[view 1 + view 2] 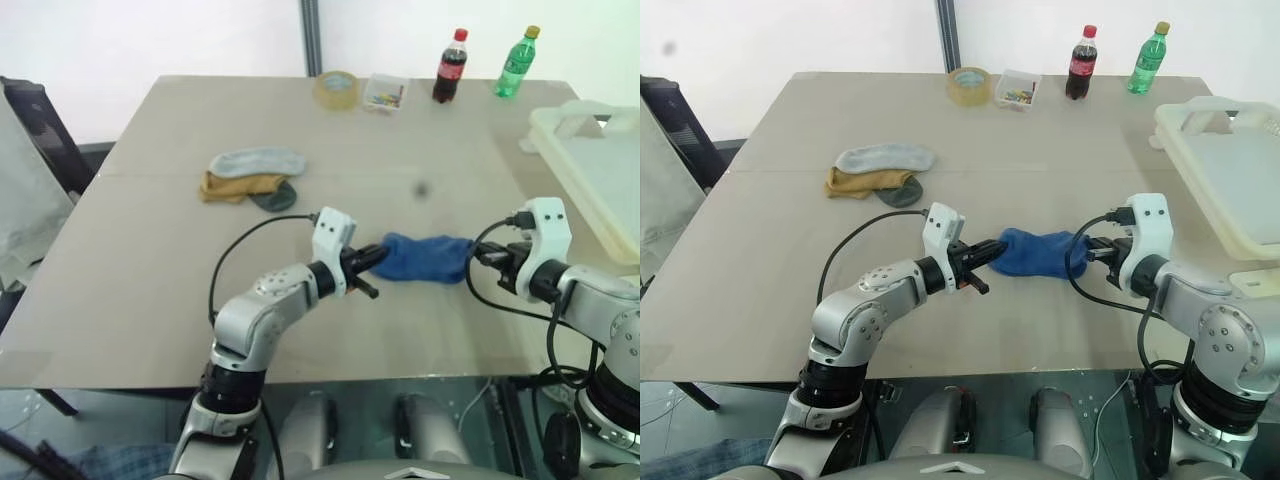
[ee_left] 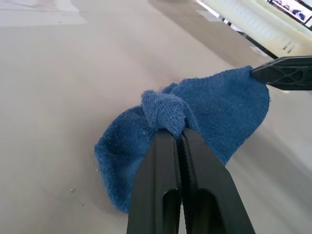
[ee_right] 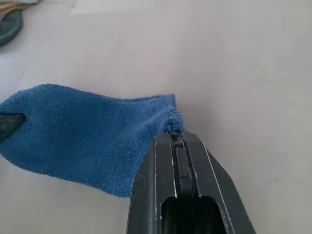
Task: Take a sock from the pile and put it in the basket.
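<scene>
Stretching a royal blue sock (image 1: 428, 257) between them, the left gripper (image 1: 372, 258) and right gripper (image 1: 478, 256) each pinch one end with fingers clamped tight, holding it just above the bench (image 1: 150, 260), probably to carry it spread toward the basket (image 1: 600, 170) at the right, well apart from the pile (image 1: 250, 178).

A roll of tape (image 1: 336, 89) is lying beside a small clear box (image 1: 384, 93) at the table's (image 1: 150, 250) far edge. A cola bottle (image 1: 450, 66) and a green bottle (image 1: 516, 62) are standing near them.
</scene>
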{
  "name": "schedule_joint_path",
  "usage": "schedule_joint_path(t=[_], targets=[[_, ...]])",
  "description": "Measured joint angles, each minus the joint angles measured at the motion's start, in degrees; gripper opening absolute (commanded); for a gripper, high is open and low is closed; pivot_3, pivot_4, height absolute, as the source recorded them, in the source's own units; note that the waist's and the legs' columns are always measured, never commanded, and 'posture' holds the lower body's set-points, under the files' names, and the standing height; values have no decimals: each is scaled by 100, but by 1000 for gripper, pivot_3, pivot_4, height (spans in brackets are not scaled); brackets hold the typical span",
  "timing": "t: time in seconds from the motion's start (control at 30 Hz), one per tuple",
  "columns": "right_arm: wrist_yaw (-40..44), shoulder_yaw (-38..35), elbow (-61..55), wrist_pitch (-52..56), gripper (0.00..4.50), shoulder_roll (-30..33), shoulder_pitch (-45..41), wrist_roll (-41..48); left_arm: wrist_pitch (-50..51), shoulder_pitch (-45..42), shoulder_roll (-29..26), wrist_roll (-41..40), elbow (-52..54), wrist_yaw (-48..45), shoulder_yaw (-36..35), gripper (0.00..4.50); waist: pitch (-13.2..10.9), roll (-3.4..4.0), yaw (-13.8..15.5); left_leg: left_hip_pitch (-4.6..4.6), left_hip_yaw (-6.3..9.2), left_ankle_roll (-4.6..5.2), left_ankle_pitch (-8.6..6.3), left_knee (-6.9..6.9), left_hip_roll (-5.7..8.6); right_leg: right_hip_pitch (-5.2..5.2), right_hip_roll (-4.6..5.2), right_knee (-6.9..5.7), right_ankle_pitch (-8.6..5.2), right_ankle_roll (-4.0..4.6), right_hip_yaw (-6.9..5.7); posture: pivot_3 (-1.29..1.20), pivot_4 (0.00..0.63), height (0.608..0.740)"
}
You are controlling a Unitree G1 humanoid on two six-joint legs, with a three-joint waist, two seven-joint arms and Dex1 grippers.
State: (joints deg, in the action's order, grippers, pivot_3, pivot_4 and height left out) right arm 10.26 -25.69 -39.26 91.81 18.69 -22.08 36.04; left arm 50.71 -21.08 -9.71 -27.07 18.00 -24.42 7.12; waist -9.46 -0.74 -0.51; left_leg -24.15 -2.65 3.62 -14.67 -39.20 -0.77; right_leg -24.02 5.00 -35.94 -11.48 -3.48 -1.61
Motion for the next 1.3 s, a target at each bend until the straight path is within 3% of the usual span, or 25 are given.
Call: schedule_joint_path(t=[0.6,0.63,0.7,0.8,0.83,0.87,0.9,0.93,1.13,1.3], targets=[[72,370,102,-468,0,20,266,-276,-169,118,38,25,-266,70,-19,71,0,0,19,-2,2,0,0,0,1,0,0,3,0,-1,-2,0,150,740],[94,457,119,-536,411,52,415,-302,-212,119,40,58,-338,86,-10,0,0,0,16,-3,0,0,0,0,2,0,0,4,0,-1,-1,0,150,740],[141,507,155,-609,756,93,531,-328,-260,118,39,102,-385,90,4,0,0,0,9,-2,-1,0,0,0,2,-1,0,3,0,-1,0,0,150,740],[218,522,155,-746,2209,229,675,-347,-346,118,37,124,-504,86,14,0,0,0,10,-1,1,0,0,0,1,0,0,3,0,0,-1,0,150,740],[242,564,155,-815,2444,314,747,-373,-358,119,36,139,-532,85,15,0,0,0,10,-2,1,0,0,0,1,-1,0,3,-1,0,-2,0,150,740],[268,671,155,-997,2990,485,868,-458,-376,120,37,160,-573,82,16,0,0,0,15,-3,1,0,0,0,3,-1,1,3,-1,0,-1,0,150,740],[278,706,154,-1101,3154,556,911,-494,-383,119,37,172,-592,82,17,0,0,0,14,-3,0,1,0,0,3,-1,1,4,-1,0,-1,0,150,740],[320,844,154,-1517,3703,723,1013,-656,-402,120,46,214,-625,82,24,0,0,0,12,-3,-1,1,0,0,5,-1,1,5,-1,-1,0,0,150,740],[833,1987,75,-3928,3703,1363,1368,-1590,-411,131,135,237,-641,82,85,0,0,-2,4,-1,3,0,0,2,3,-1,-3,6,-3,-4,-2,0,150,740],[730,3056,757,-5635,3703,1178,1666,-2640,-400,186,156,236,-641,86,133,0,-2,-3,9,-1,-4,0,0,-2,5,-1,1,6,-3,-4,2,0,150,740]])
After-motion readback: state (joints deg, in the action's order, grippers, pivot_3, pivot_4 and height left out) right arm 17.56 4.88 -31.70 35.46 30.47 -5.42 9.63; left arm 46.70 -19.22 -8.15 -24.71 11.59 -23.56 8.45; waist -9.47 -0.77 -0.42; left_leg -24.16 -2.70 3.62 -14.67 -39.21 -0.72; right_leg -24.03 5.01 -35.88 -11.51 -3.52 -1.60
